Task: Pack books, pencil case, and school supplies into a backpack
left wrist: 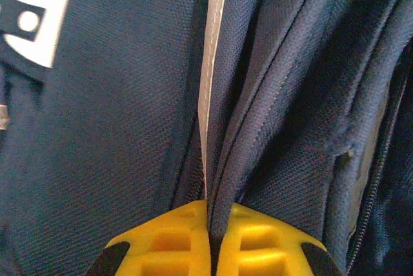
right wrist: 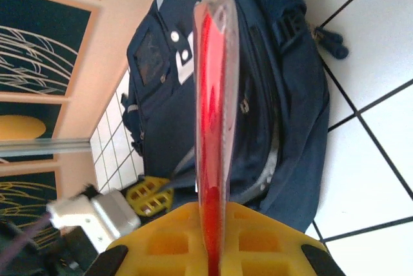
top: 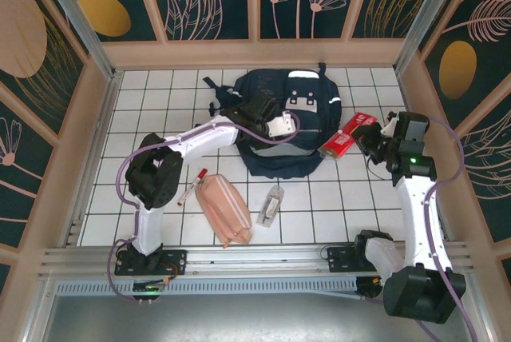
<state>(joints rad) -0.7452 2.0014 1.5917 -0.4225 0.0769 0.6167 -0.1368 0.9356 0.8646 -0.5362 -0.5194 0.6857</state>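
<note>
One small red flat pack (right wrist: 211, 115) is what this moment turns on. Your right gripper (right wrist: 210, 224) is clenched on one end of it, holding it edge-on above the tiles at the right flank of the backpack (top: 307, 106). Its long axis runs straight out from the fingers toward the bag (from overhead it slants down-left, far end at the bag's lower right side; I cannot tell whether it touches the fabric). So the bag lies dead ahead of the pack along its own length, and the right arm is plainly the nearer one to feed it in.

Your left gripper (left wrist: 210, 218) is squeezed closed on a fold of navy fabric beside a zip line and a pale reflective stripe. By my reading it is holding the mouth up for the right arm. The opening's exact edge is hard to make out, though the right wrist view shows a dark gap along the bag's side. I would steer by that gap, with the pack going in lengthwise.

Farther out on the white tiled table (top: 160, 102), nearer the arm bases, lie the salmon-pink pencil case (top: 225, 210), the red-and-white marker pen (top: 192, 185) just left of it, and the small clear case (top: 271, 204) to its right.
</note>
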